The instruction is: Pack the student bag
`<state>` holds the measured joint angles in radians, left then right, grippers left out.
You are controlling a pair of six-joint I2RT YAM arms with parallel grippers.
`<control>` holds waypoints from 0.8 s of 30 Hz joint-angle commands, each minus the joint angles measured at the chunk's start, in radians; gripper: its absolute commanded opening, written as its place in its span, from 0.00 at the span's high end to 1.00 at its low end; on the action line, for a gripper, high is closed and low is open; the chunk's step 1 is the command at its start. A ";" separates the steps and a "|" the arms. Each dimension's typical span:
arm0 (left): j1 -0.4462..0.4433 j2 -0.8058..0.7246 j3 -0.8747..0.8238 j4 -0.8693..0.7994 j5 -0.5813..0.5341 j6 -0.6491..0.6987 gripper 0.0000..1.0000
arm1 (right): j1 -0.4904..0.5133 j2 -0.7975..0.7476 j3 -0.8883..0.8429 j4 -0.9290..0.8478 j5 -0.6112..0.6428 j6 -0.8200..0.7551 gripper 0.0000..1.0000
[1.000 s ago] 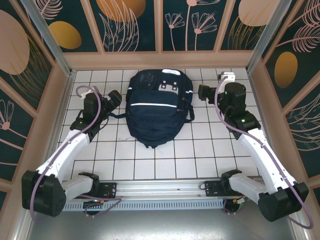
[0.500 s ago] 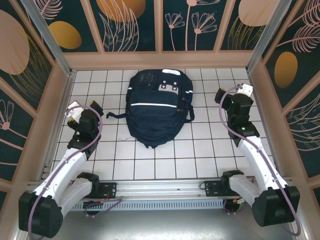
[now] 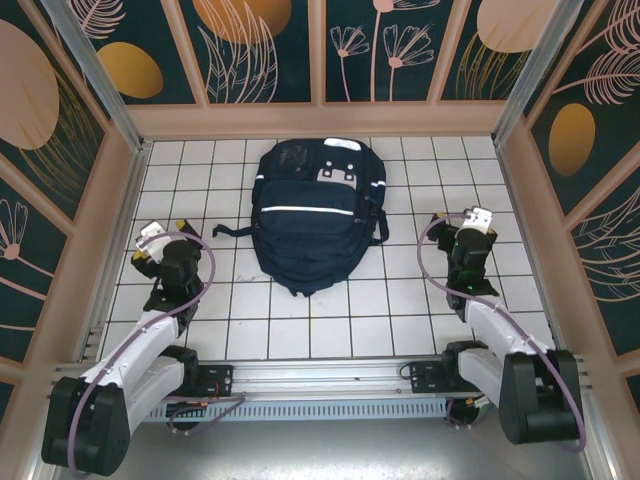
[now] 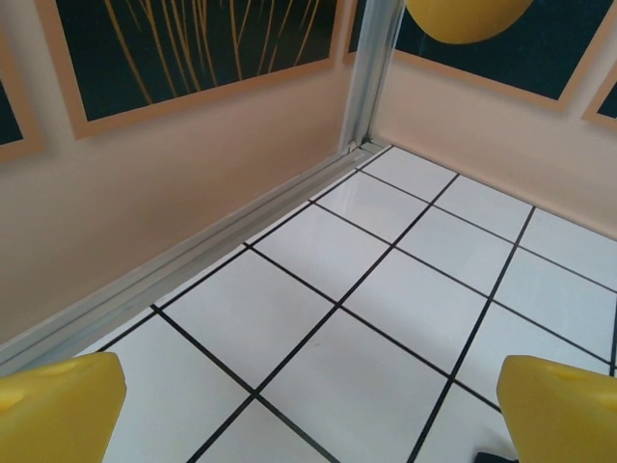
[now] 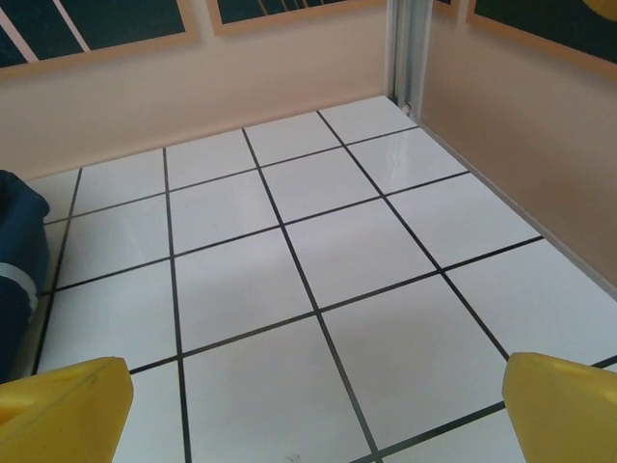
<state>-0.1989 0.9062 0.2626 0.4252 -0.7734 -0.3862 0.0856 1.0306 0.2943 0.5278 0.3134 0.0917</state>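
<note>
The student bag (image 3: 315, 215), a large dark navy backpack with a thin white stripe and pale patches near its top, lies flat at the back middle of the white tiled table (image 3: 320, 320). Its zippers look shut. A black strap (image 3: 228, 231) trails from its left side. My left gripper (image 3: 156, 240) sits left of the bag, open, its yellow fingertips (image 4: 58, 407) wide apart over bare tiles. My right gripper (image 3: 466, 226) sits right of the bag, also open, yellow fingertips (image 5: 564, 405) spread over bare tiles. The bag's edge (image 5: 14, 256) shows at the left of the right wrist view.
Peach walls with dark floral panels close in the table on the left (image 3: 95, 215), back (image 3: 320, 118) and right (image 3: 545, 215). A metal corner post (image 4: 371, 77) stands ahead of the left gripper, another (image 5: 405, 48) ahead of the right. A metal rail (image 3: 320, 375) runs along the near edge.
Both arms have drawn back from the bag's sides toward the near edge, the left swinging outward to the left, the right outward to the right. The bag has not moved.
</note>
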 commanded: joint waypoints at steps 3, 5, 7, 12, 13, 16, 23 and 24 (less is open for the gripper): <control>0.025 0.085 -0.093 0.344 0.052 0.099 0.02 | -0.006 0.108 -0.071 0.270 0.004 0.031 0.01; 0.036 0.131 -0.106 0.399 0.083 0.117 0.02 | -0.006 0.151 -0.093 0.344 0.003 0.028 0.01; 0.045 0.167 -0.129 0.475 0.104 0.134 0.02 | -0.002 0.183 -0.109 0.401 -0.015 0.019 0.01; 0.070 0.261 -0.164 0.674 0.277 0.203 0.02 | 0.022 0.236 -0.134 0.549 -0.074 -0.048 0.01; 0.070 0.279 -0.161 0.698 0.319 0.222 0.02 | 0.023 0.248 -0.140 0.584 -0.092 -0.059 0.01; 0.072 0.337 -0.156 0.787 0.399 0.262 0.02 | 0.030 0.274 -0.132 0.613 -0.103 -0.102 0.01; 0.078 0.401 -0.124 0.823 0.479 0.353 0.02 | 0.022 0.325 -0.137 0.700 -0.115 -0.153 0.01; 0.081 0.411 -0.120 0.830 0.478 0.357 0.01 | 0.017 0.350 -0.134 0.724 -0.116 -0.155 0.01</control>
<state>-0.1299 1.2964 0.1123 1.1717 -0.3527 -0.0864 0.1101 1.3411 0.1673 1.1381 0.2283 -0.0269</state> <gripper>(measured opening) 0.985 0.987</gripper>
